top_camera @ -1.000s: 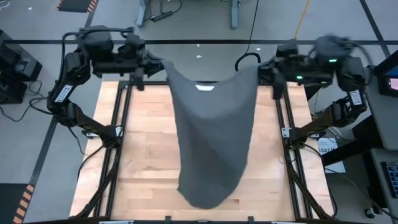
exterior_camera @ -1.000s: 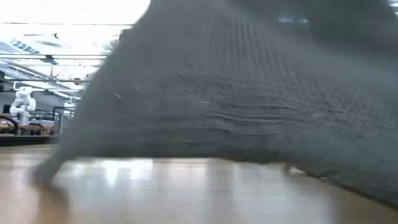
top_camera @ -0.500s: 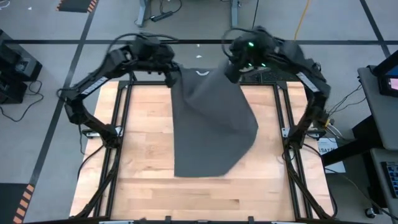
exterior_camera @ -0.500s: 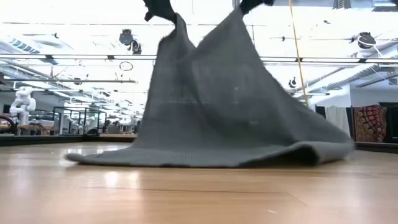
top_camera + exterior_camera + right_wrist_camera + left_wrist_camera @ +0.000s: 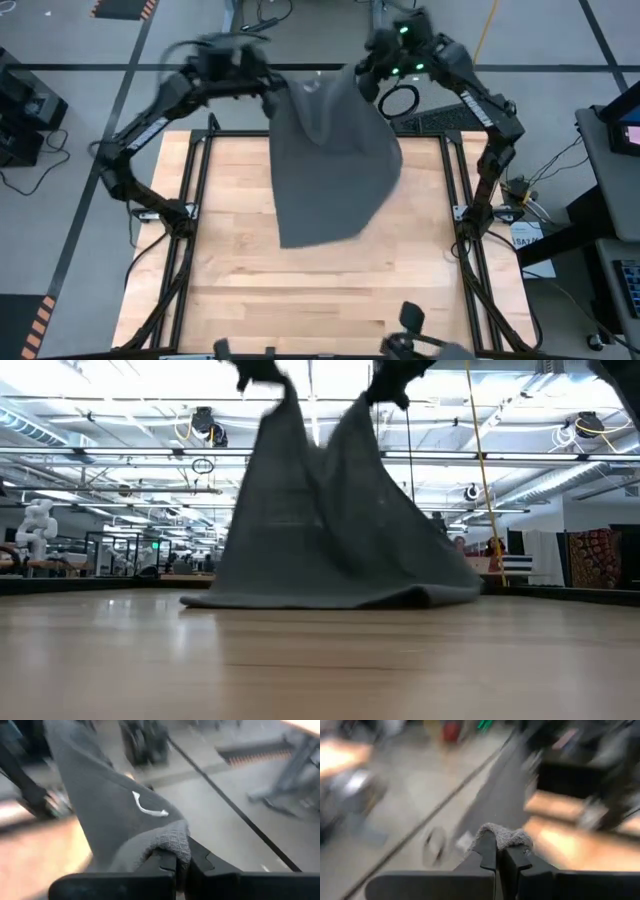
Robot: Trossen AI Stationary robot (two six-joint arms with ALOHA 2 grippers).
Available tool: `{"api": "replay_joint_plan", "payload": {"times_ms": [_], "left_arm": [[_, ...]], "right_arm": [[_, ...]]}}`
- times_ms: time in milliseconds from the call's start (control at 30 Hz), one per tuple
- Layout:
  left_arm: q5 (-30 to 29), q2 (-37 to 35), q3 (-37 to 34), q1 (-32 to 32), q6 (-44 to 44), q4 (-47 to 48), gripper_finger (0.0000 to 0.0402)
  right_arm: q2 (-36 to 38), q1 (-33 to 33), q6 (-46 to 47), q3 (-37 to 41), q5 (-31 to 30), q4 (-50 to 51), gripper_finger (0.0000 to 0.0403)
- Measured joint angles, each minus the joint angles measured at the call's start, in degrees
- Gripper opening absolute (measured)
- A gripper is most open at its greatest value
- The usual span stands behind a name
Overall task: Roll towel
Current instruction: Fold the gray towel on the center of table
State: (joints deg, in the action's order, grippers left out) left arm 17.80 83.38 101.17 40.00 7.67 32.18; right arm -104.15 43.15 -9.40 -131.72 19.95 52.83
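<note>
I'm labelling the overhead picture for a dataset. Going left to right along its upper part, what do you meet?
Left gripper shut on one corner of the towel → the towel hanging between the arms, lower edge on the wooden table → right gripper shut on the other corner.

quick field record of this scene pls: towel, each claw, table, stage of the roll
towel: dark grey towel, hung by two top corners, lower edge lying on the table
white tag: white tag near the top edge
left claw: left claw, shut on one towel corner, raised past the table's far edge
right claw: right claw, shut on the other corner, likewise raised
table: wooden table
stage: towel not spread flat, no roll begun
</note>
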Motion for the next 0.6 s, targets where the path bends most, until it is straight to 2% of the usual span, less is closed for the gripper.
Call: {"api": "replay_joint_plan", "payload": {"times_ms": [133,267,400,500,600], "left_arm": [[13.9,-4.2,0.1,0.0,-8.6,-8.1,0.0002],[22.5,-6.9,0.0,-1.8,-19.8,-15.3,0.0002],[30.9,-8.1,0.0,-5.9,-29.4,-26.7,0.0002],[35.7,-8.1,0.1,-9.5,-35.6,-37.9,0.0002],[35.8,-8.1,1.3,-12.0,-38.7,-43.8,0.0002]], "right_arm": [[5.4,-0.2,7.5,-0.1,3.8,-0.5,0.0],[10.8,-4.0,11.4,0.0,5.1,-1.0,0.0],[16.5,-10.4,13.8,-0.1,6.6,-6.2,0.0],[19.0,-16.4,14.7,-0.2,7.4,-10.8,0.0],[19.7,-23.2,14.8,-0.1,7.0,-16.0,0.0]]}}
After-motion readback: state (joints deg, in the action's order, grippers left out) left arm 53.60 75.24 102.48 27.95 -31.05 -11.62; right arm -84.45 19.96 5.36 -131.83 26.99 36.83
